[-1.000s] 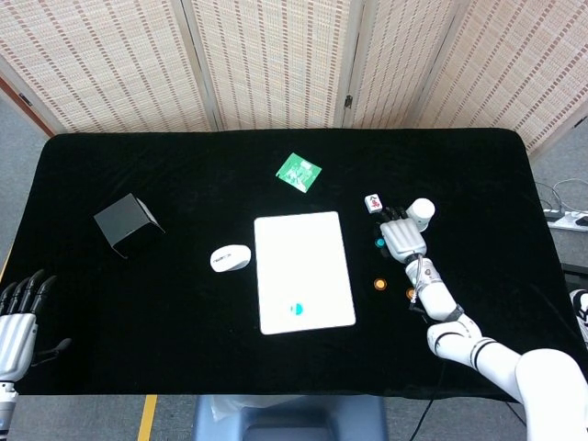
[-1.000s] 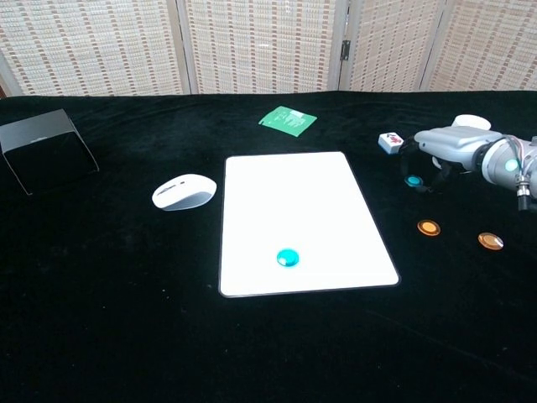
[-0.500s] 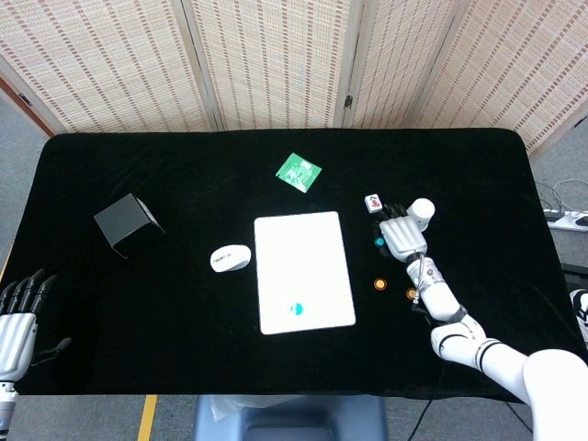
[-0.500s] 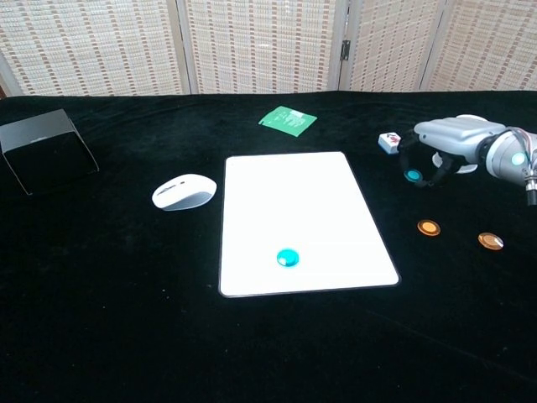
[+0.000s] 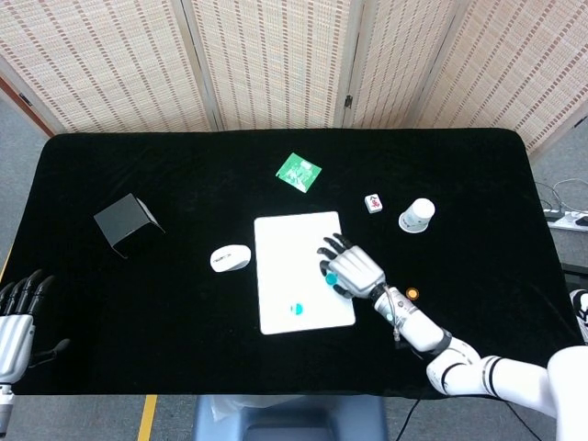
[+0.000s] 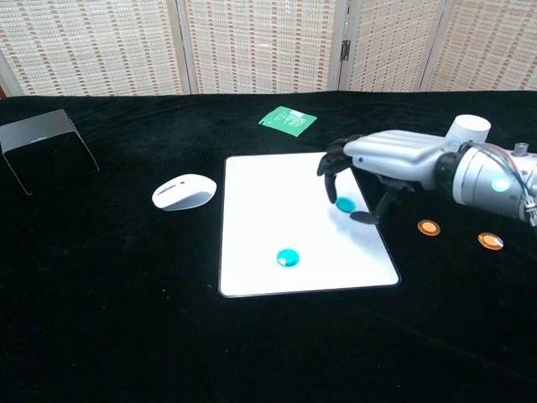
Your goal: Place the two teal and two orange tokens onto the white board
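The white board (image 5: 285,248) (image 6: 268,193) lies mid-table with one teal token (image 5: 297,310) (image 6: 288,257) on its near part. My right hand (image 5: 351,268) (image 6: 377,159) hovers over the board's right side and pinches the second teal token (image 5: 331,277) (image 6: 345,203) between its fingertips and thumb, just above the surface. Two orange tokens (image 6: 429,227) (image 6: 490,241) lie on the black cloth right of the board; the head view shows only one orange token (image 5: 412,293), the other hidden by my arm. My left hand (image 5: 18,317) hovers over the table's near left corner, fingers apart and empty.
A white mouse (image 5: 230,258) (image 6: 184,191) sits just left of the board. A black box (image 5: 127,223) (image 6: 46,151) stands far left, and a green packet (image 5: 299,172) (image 6: 288,119) lies behind the board. A white cup (image 5: 416,215) (image 6: 466,128) and a small tile (image 5: 373,203) are back right.
My right hand has carried the teal token from the cloth near the cup leftward to above the board's right side. The left hand has stayed put.
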Action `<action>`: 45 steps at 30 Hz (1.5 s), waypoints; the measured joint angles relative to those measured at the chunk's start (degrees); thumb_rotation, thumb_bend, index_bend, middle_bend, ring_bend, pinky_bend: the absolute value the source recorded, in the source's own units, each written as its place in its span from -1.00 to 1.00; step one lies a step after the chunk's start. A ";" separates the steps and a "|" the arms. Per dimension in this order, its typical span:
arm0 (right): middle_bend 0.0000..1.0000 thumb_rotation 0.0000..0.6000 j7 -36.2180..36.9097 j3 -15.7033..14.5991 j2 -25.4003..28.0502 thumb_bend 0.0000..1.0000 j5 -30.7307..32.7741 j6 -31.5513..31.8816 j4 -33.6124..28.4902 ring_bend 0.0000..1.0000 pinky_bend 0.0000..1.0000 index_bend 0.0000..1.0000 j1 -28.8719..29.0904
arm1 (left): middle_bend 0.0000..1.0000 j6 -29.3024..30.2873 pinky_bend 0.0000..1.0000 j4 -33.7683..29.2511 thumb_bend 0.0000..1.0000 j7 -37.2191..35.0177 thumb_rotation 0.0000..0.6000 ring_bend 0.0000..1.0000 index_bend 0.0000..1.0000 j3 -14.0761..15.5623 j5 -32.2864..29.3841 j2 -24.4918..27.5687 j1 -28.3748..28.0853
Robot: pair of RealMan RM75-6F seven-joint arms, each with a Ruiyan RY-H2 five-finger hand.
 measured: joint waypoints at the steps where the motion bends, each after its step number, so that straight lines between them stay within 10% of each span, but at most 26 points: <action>1: -0.57 1.00 -0.56 -0.38 -0.06 -0.17 -0.51 -0.02 -0.65 -0.93 -1.00 0.00 0.22 | -1.00 0.03 -1.00 0.01 -0.61 -0.09 1.00 -0.99 -0.88 0.01 -0.01 0.02 0.04; 45: -0.62 1.00 -7.34 -1.08 1.07 -0.17 2.12 3.84 -3.48 -0.95 -1.00 -0.30 -0.47 | -1.00 -0.48 -1.00 1.72 -0.61 -1.91 1.00 -0.99 -0.87 0.18 -0.01 -0.42 0.31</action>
